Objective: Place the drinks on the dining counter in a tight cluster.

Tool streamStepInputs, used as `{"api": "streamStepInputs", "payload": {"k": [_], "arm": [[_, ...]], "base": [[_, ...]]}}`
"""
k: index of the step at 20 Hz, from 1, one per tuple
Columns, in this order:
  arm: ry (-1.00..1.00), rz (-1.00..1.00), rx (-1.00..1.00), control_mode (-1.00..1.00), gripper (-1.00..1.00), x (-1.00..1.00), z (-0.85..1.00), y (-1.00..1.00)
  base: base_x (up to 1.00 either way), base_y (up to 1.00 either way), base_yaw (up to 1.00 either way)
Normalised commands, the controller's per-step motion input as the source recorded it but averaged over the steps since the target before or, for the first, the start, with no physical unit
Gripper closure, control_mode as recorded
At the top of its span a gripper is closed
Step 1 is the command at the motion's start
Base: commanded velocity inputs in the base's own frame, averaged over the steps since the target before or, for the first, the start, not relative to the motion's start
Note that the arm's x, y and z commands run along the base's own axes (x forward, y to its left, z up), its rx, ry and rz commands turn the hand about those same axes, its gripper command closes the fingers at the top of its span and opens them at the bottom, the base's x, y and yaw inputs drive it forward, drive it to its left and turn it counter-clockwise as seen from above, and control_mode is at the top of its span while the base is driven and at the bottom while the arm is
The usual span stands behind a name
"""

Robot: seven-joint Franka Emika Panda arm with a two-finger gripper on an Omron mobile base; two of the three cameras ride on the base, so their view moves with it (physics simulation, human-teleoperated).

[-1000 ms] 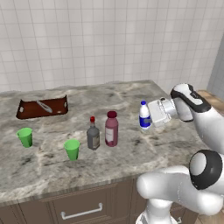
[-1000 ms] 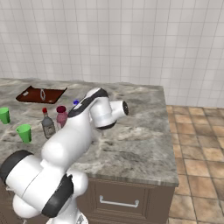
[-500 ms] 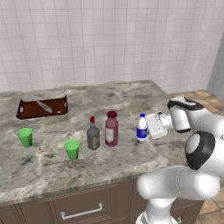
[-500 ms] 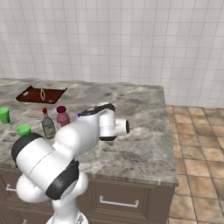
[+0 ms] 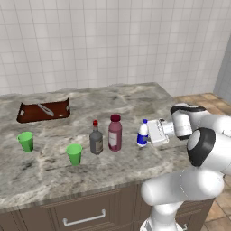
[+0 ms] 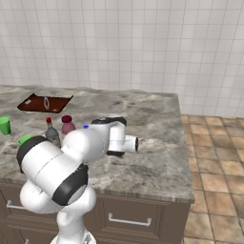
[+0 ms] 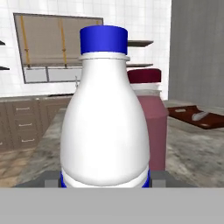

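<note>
White bottle [image 5: 142, 133] with a blue cap, upright on the counter [image 5: 54, 167], clamped low on its body by the gripper [image 5: 148, 134]; in the hand view its body [image 7: 105, 122] hides part of the maroon bottle [image 7: 154, 118] behind. Left of it stand the maroon bottle [image 5: 115, 132] and the red-capped bottle [image 5: 95, 138], just beside each other. In the right base view the arm covers most of the white bottle.

Small white plastic bottle with blue cap [image 5: 142, 134] on grey-beige marbled stone counter [image 5: 135, 101], right of taller maroon bottle [image 5: 115, 133]; small grey-brown glass bottle with red cap [image 5: 95, 139] just left of that, green cup [image 5: 74, 154] front-left, dark brown tray [image 5: 43, 111] behind
</note>
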Motion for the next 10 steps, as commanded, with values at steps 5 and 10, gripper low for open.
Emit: {"api": "streamStepInputs", "payload": {"k": [5, 10], "arm": [[0.00, 0.00, 0.00, -1.00, 1.00, 0.23, 0.00, 0.17], [0.00, 0.00, 0.00, -1.00, 1.00, 0.22, 0.00, 0.19]], "base": [[0.00, 0.00, 0.00], [0.00, 0.00, 0.00]]}}
